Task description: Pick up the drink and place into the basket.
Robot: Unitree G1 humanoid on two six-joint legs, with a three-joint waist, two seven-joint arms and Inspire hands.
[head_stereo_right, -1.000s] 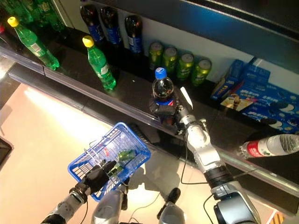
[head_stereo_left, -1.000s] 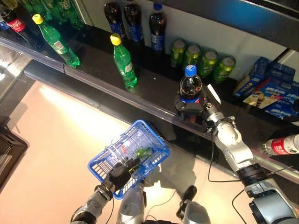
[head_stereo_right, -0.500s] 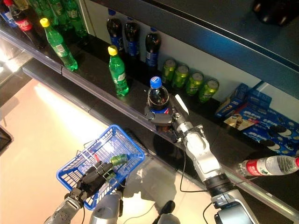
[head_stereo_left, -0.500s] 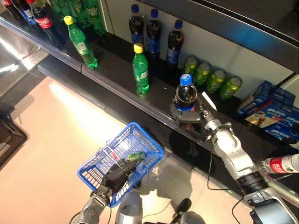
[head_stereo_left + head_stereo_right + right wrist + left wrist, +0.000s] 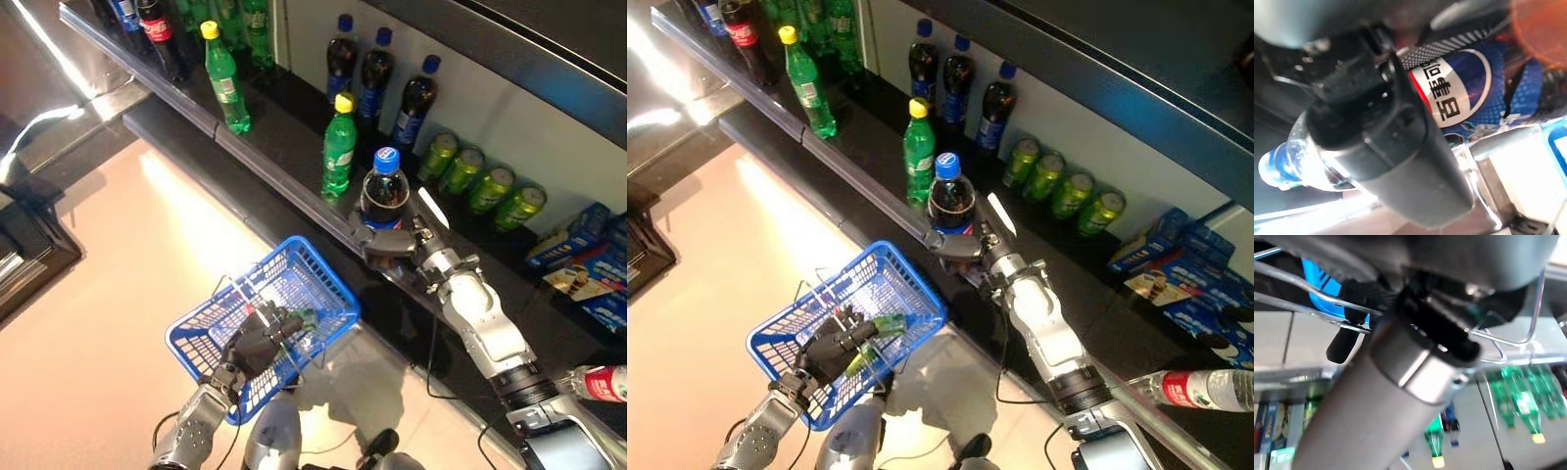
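Observation:
My right hand is shut on the lower part of a dark cola bottle with a blue cap. It holds the bottle upright at the shelf's front edge, beside a green bottle. The right wrist view shows the bottle's blue label with my fingers across it. My left hand is shut on the wire handles of the blue basket. The basket hangs in front of the shelf, below and left of the bottle. A small green drink lies in the basket.
The dark shelf runs diagonally across the view. On it stand dark cola bottles at the back, another green bottle, green cans and blue boxes. A red-labelled bottle lies at the right.
The camera has shifted. My right hand has carried the cola bottle left along the shelf, from in front of the cans to beside the green bottle. The basket now hangs closer to the shelf edge.

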